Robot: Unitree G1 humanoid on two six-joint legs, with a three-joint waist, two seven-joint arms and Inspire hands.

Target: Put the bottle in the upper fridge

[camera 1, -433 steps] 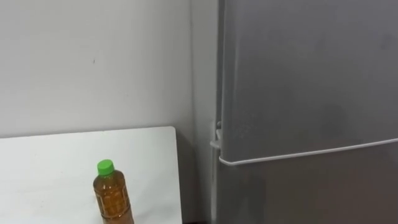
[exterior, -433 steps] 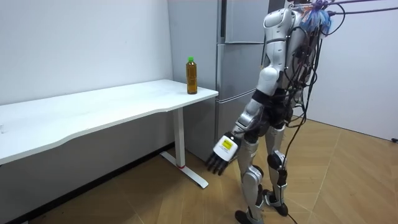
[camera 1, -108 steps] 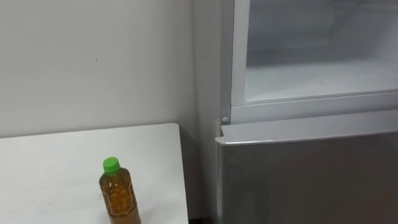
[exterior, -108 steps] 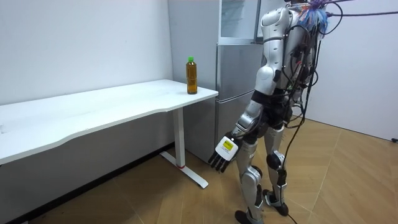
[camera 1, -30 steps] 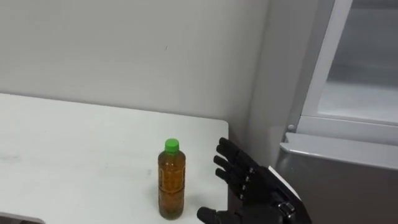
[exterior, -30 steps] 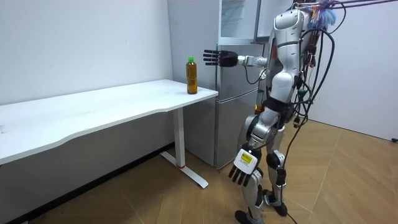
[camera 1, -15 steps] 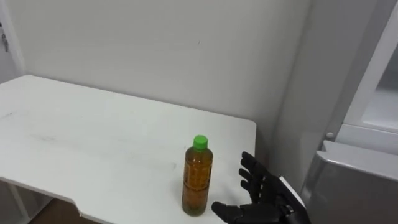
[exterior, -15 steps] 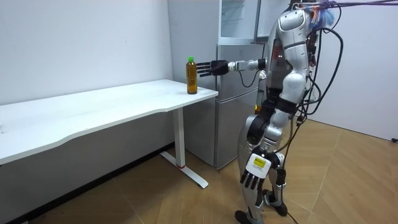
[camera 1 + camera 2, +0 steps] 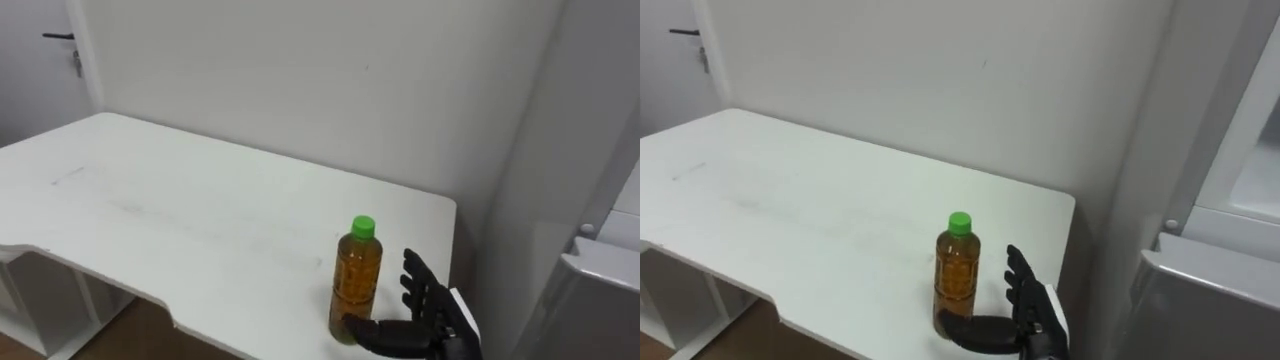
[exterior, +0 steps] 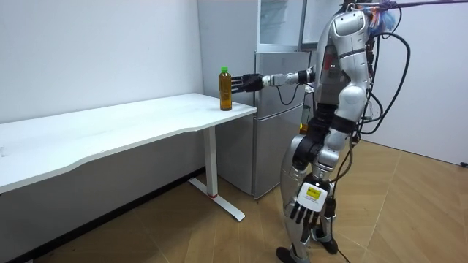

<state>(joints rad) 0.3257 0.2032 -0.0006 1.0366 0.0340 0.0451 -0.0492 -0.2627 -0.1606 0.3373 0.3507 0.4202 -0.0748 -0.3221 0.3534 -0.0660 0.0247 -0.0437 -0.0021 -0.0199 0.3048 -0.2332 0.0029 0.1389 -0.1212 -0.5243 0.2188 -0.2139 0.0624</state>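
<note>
I see the bottle [image 9: 358,275] standing upright near the right end of the white table [image 9: 150,220], close to its near edge. My right hand [image 9: 428,312] sits just right of it, fingers spread straight, with the thumb reaching across the front of the bottle's base. The left hand [image 10: 306,203] hangs relaxed beside the leg. The fridge [image 10: 281,80] stands right of the table, its upper door open.

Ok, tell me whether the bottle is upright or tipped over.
Upright: the bottle stands on its base on the table, green cap on top; the open right hand is beside it.
</note>
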